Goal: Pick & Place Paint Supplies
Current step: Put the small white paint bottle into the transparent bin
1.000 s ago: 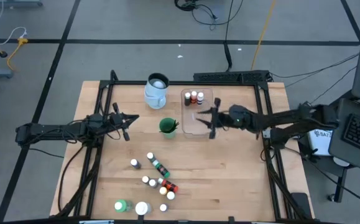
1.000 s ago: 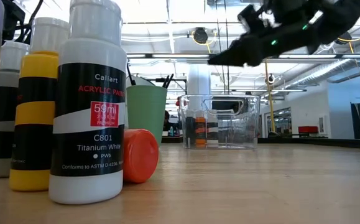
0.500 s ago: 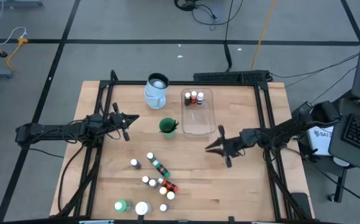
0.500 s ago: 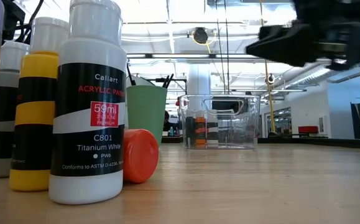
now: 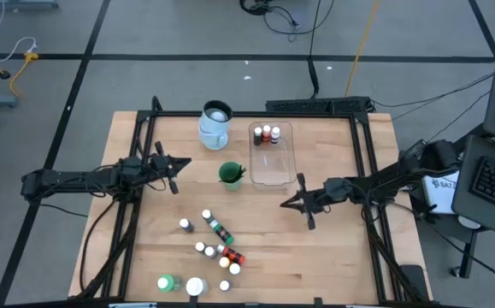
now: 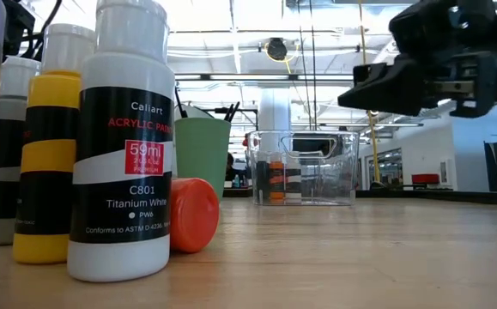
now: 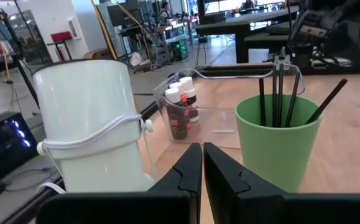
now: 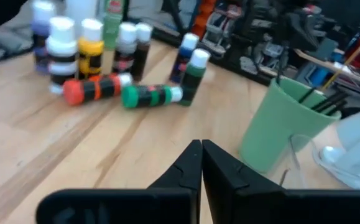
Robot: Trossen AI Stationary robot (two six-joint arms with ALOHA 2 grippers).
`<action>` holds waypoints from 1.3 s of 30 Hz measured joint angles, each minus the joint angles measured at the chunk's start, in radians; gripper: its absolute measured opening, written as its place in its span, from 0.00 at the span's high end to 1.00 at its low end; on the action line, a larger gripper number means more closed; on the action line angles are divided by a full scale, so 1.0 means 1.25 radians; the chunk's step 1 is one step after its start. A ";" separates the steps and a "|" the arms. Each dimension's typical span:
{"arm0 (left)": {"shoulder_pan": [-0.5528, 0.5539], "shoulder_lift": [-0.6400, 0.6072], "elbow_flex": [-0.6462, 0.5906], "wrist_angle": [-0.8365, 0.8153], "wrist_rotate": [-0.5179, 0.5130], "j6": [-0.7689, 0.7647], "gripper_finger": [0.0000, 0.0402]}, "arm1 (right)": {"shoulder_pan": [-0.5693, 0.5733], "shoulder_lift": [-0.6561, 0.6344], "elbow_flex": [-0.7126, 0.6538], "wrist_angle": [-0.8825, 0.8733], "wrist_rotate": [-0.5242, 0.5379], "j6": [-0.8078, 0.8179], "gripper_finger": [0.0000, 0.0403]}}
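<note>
Several small white-capped paint bottles (image 5: pixel 215 246) stand or lie in a cluster on the near middle of the table; a red one (image 8: pixel 96 88) and a green one (image 8: pixel 152 95) lie on their sides. A larger green bottle (image 5: pixel 167 282) and a white jar (image 5: pixel 195 287) stand by the near edge. Three bottles (image 5: pixel 266 134) stand in the clear tub (image 5: pixel 274 162). Dark brushes (image 7: pixel 279 87) stick up out of a green cup (image 5: pixel 230 174). My right gripper (image 5: pixel 294 204) hovers shut, near of the tub and right of the cluster. My left gripper (image 5: pixel 175 165) waits shut, left of the cup.
The pale jug (image 5: pixel 215 124) stands at the far side, left of the tub. A black metal frame (image 5: pixel 362 171) borders the table's left, right and far sides. Bare wood lies between my right gripper and the bottle cluster.
My right gripper has drawn back from above the tub's near end toward the table's near edge, then shifted slightly left. It now hangs over bare wood near of the tub. The left arm has kept still.
</note>
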 joint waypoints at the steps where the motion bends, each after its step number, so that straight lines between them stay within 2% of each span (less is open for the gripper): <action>1: 0.000 0.000 0.000 -0.001 0.000 -0.006 0.95 | -0.006 0.010 0.000 0.020 0.000 0.012 0.98; 7: 0.000 0.000 0.000 -0.004 0.000 0.005 0.95 | -0.031 0.062 0.002 0.090 0.000 0.054 0.98; 17: 0.000 0.000 0.000 0.001 -0.001 0.042 0.95 | -0.044 0.117 0.002 0.181 0.001 0.022 0.98; 26: 0.000 0.000 0.000 0.011 -0.001 0.041 0.95 | -0.069 0.123 0.037 0.193 0.005 0.126 0.98; 29: 0.000 0.000 0.000 0.011 -0.001 0.041 0.95 | -0.070 0.141 0.100 0.172 0.045 0.133 0.97; 31: 0.000 0.000 0.000 0.012 -0.001 0.041 0.95 | -0.071 0.153 0.157 0.115 0.039 0.115 0.95; 36: 0.000 0.000 0.000 0.021 -0.001 0.041 0.95 | -0.087 0.217 0.390 -0.159 -0.066 0.063 0.90; 39: 0.000 0.000 0.000 0.029 -0.001 0.037 0.95 | -0.106 0.276 0.528 -0.240 -0.151 0.045 0.86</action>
